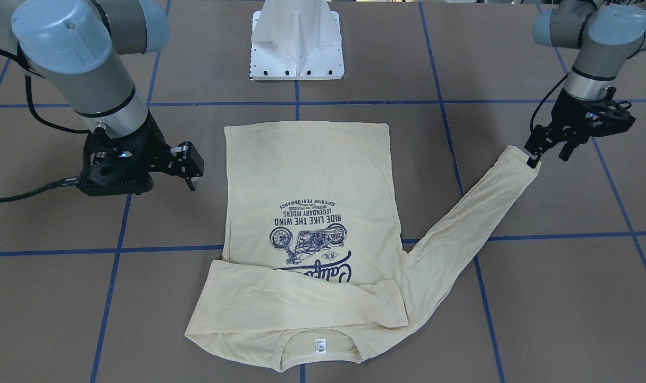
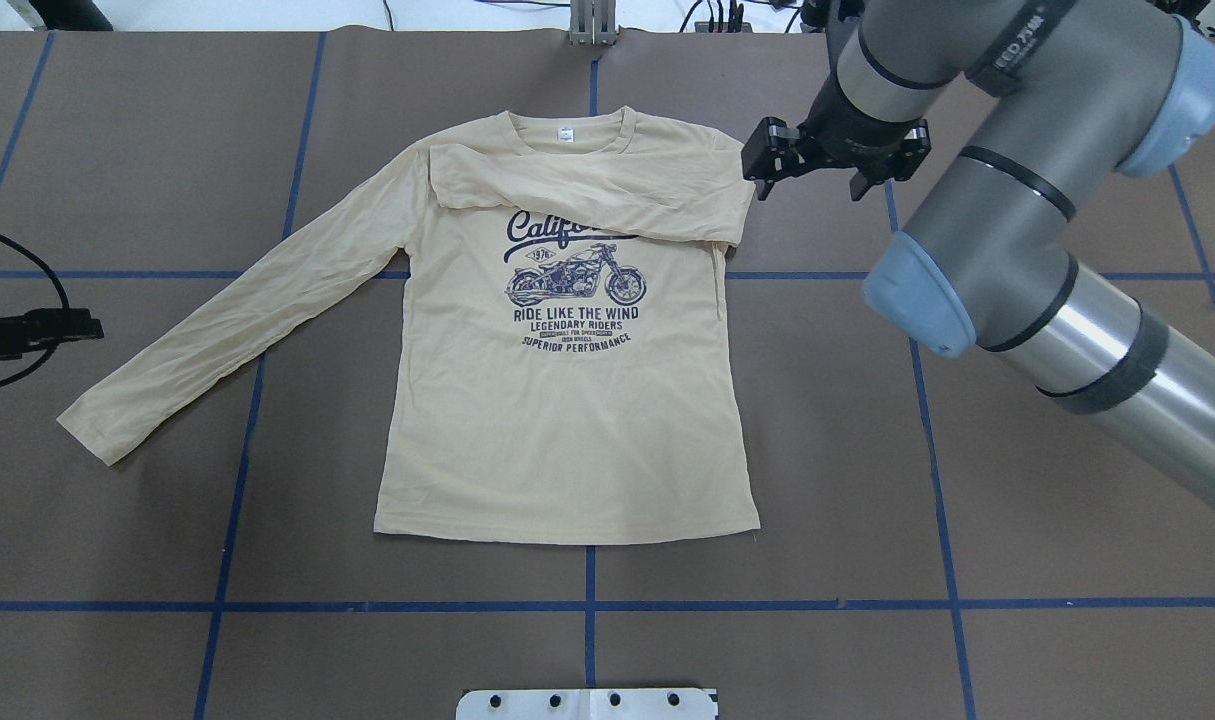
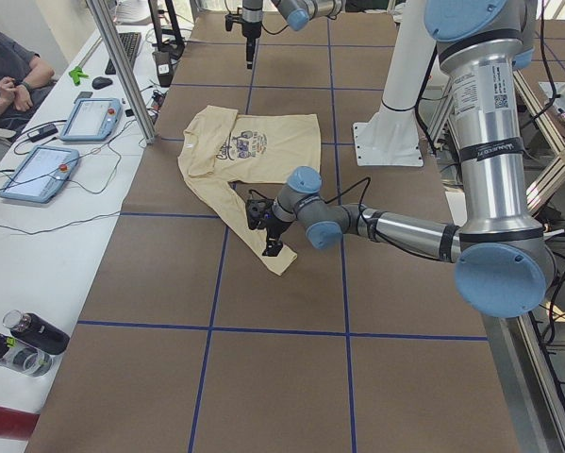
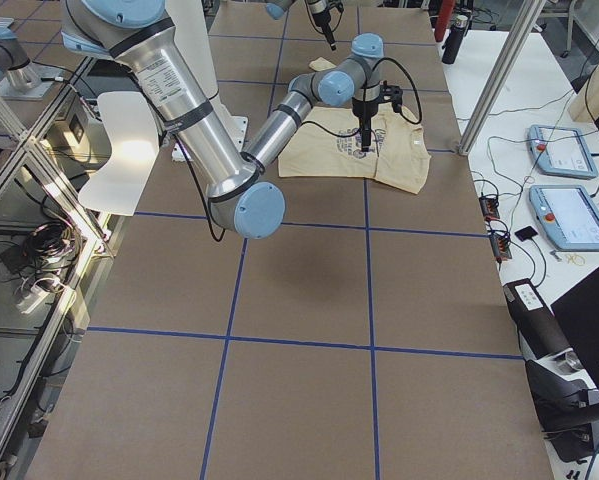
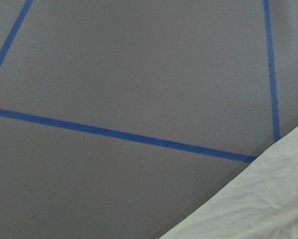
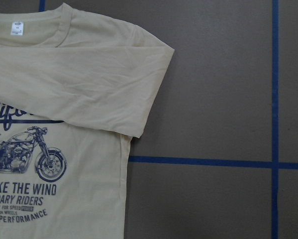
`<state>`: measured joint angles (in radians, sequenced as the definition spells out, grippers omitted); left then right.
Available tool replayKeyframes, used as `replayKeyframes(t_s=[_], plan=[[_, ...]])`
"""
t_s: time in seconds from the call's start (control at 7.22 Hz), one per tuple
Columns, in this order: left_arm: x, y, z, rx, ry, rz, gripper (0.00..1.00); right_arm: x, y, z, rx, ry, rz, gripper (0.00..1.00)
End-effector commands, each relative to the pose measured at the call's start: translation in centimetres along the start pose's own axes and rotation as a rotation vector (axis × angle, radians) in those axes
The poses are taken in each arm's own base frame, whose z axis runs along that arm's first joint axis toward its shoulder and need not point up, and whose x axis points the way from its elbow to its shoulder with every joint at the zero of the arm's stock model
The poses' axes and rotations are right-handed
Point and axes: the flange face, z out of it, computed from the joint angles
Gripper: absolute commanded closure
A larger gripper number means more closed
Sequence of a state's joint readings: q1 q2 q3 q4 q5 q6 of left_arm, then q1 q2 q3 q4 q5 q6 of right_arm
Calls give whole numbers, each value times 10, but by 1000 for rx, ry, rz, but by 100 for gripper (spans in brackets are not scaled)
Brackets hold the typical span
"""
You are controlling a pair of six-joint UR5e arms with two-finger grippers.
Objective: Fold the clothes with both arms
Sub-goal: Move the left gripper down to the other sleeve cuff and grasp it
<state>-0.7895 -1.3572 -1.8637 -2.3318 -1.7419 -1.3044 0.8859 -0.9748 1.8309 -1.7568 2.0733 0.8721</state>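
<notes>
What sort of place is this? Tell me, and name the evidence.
Probably a robotics lab workcell: a brown table gridded with blue tape, teach pendants on the side bench, and a seated operator beside them.

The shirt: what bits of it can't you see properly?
California print: its end is hidden under the folded sleeve, overhead view.
Neck label: writing too small to read, overhead view.
Other sleeve: the left wrist view's edge cuts off all but a corner.
</notes>
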Motion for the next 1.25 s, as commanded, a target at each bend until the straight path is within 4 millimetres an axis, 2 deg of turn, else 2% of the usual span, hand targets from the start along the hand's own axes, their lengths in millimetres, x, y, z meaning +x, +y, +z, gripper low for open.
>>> replayKeyframes(t_s=[0.0,0.55,1.11], plan=[[-5,37,20,-6,-53,-37,1,14,11,-1,-6,8,-15,0],[-25,44,42,-16,-105,-22,2,13,12,0,-7,4,-17,0],[-22,55,47,-37,-109,-5,6,15,11,1,-7,8,-14,0]])
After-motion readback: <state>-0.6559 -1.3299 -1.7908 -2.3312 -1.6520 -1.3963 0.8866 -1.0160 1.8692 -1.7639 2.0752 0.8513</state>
